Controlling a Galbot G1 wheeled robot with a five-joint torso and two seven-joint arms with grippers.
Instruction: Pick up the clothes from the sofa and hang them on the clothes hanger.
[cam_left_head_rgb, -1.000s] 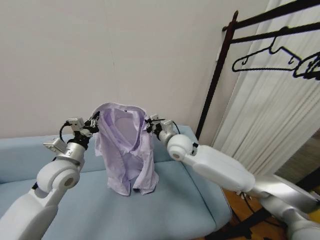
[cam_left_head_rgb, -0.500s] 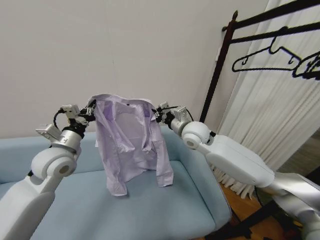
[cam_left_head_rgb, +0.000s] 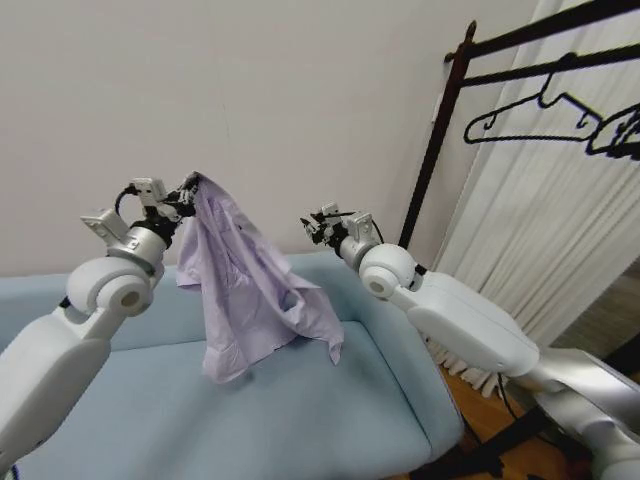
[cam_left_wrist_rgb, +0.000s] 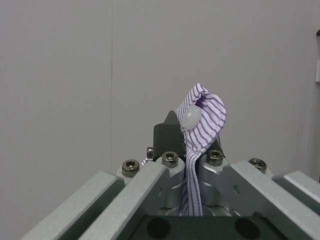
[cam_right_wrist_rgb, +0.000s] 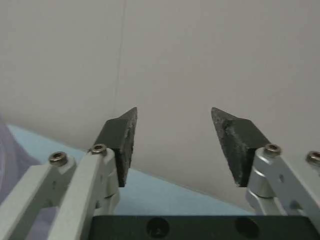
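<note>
Right gripper (cam_left_head_rgb: 318, 226) has let go and gapes empty, jaws wide apart. Left gripper (cam_left_head_rgb: 186, 196) alone pinches the shirt (cam_left_head_rgb: 245, 295), which trails toward five o'clock onto the sofa (cam_left_head_rgb: 330, 420). With the spread lost, a regrasp looks necessary. The hanger (cam_left_head_rgb: 525, 118) waits at two o'clock.

We see the shirt (cam_left_head_rgb: 250, 300) as thin, matt striped cloth pinched in the left gripper (cam_left_wrist_rgb: 186, 142), with a glossy pearly button (cam_left_wrist_rgb: 191, 117) at its fingertips. The right gripper (cam_right_wrist_rgb: 174, 140) has rough, matt black pads (cam_right_wrist_rgb: 122, 137) on brushed metal links (cam_right_wrist_rgb: 95, 190).
</note>
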